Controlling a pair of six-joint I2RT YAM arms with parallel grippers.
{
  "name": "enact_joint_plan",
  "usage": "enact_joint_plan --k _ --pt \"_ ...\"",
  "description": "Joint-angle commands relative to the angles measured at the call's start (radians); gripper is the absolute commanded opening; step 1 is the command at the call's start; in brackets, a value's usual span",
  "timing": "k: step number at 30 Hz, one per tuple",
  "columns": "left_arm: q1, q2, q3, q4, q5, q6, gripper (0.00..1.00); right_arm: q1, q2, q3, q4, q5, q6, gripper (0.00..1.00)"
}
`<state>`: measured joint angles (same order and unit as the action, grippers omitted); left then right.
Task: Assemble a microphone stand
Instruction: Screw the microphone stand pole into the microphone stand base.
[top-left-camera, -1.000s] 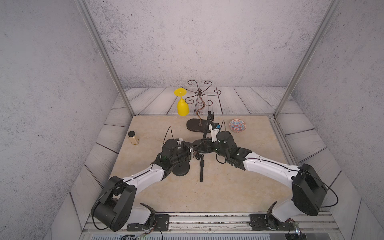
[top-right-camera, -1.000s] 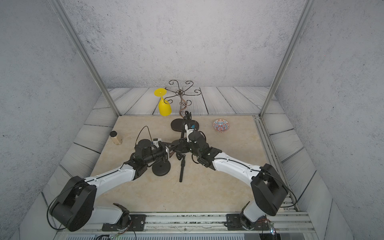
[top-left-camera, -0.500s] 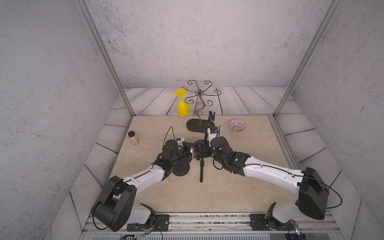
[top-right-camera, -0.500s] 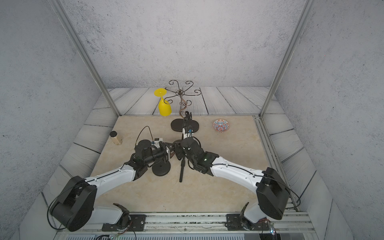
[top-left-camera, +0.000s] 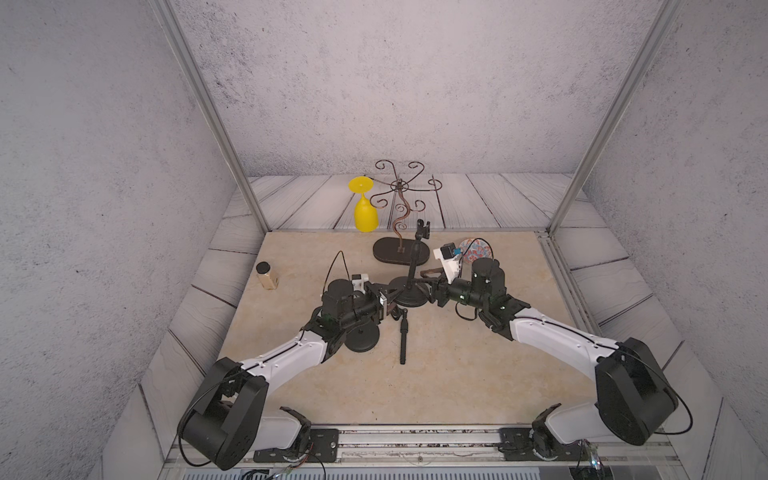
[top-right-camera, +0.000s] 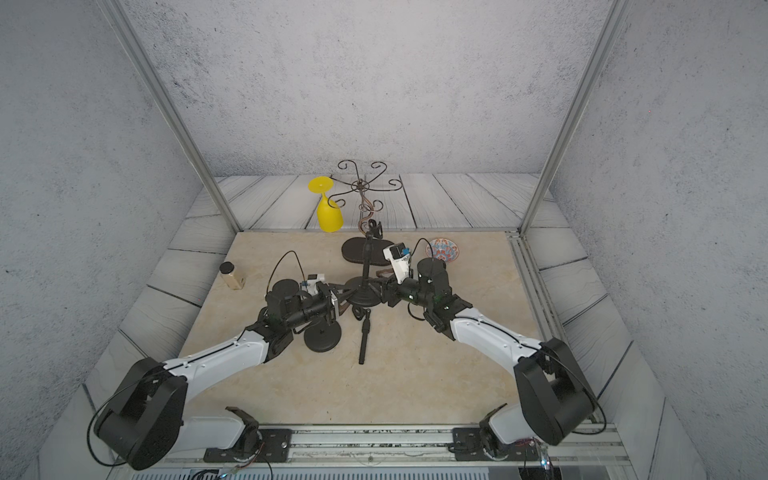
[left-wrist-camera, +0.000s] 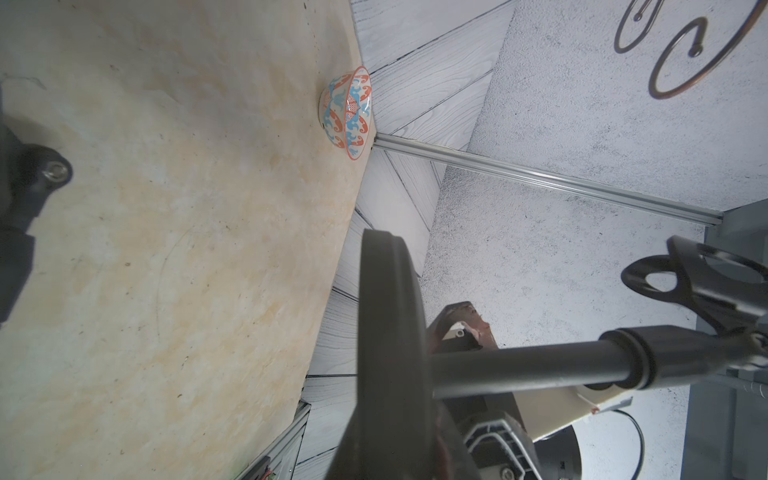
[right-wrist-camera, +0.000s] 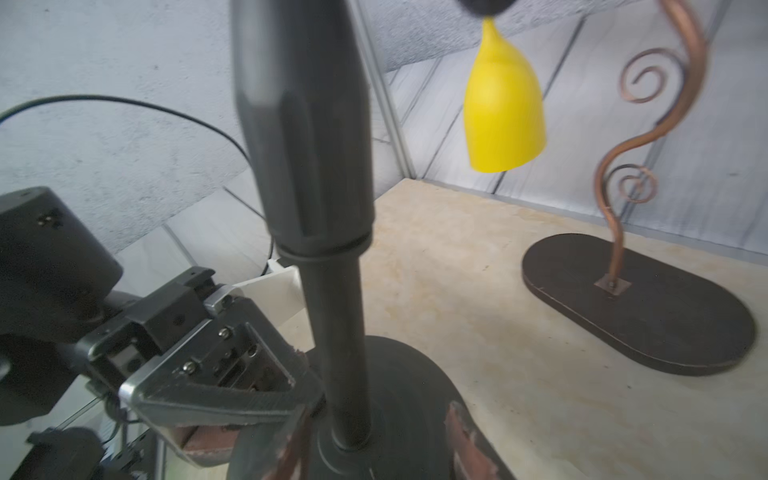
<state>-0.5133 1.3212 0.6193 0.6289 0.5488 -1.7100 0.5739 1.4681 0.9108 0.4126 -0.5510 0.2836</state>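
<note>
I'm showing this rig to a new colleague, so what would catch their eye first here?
Dead centre, a black microphone stand rises upright, the left claw pinching its round base and the right claw open around the pole's foot. At the back is a bright yellow goblet, upside down, beside a curly copper wire tree. A spare pole lies flat on the table in front.
</note>
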Motion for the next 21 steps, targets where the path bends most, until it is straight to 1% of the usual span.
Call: enact_joint_plan --k 1,4,5,6,9,11,13,16,17,19,20,21 --pt "-0.001 -0.033 0.016 0.073 0.018 0.003 0.00 -0.006 0.057 0.066 -0.001 -0.182 -0.067 0.50" --pt "-0.001 -0.033 0.020 0.071 0.021 0.003 0.00 -0.006 0.098 0.099 -0.021 -0.196 -0.071 0.44" --pt "-0.001 -0.033 0.021 0.071 0.021 0.003 0.00 -0.006 0.109 0.105 -0.021 -0.183 -0.064 0.39" --pt "-0.001 -0.033 0.023 0.069 0.021 0.004 0.00 -0.007 0.116 0.106 -0.013 -0.165 -0.051 0.30" --pt "-0.001 -0.031 0.023 0.068 0.022 0.005 0.00 -0.005 0.121 0.095 0.021 -0.098 0.021 0.12" --pt "-0.001 -0.032 0.023 0.067 0.021 0.006 0.00 0.005 0.112 0.083 0.025 -0.013 0.090 0.00" --pt "-0.001 -0.033 0.022 0.068 0.018 0.008 0.00 0.034 0.087 0.074 -0.008 0.117 0.157 0.00" --pt "0.000 -0.031 0.022 0.074 0.011 0.012 0.00 0.124 0.056 0.085 -0.111 0.399 0.256 0.00" --pt "0.000 -0.031 0.021 0.073 0.010 0.015 0.00 0.173 0.053 0.103 -0.154 0.508 0.278 0.00" --pt "0.001 -0.029 0.020 0.072 0.010 0.018 0.00 0.262 0.074 0.176 -0.262 0.706 0.339 0.00" --pt "0.001 -0.026 0.020 0.073 0.011 0.018 0.00 0.290 0.097 0.225 -0.318 0.772 0.384 0.00" --pt "0.001 -0.025 0.018 0.075 0.014 0.016 0.00 0.308 0.125 0.293 -0.393 0.799 0.416 0.00"
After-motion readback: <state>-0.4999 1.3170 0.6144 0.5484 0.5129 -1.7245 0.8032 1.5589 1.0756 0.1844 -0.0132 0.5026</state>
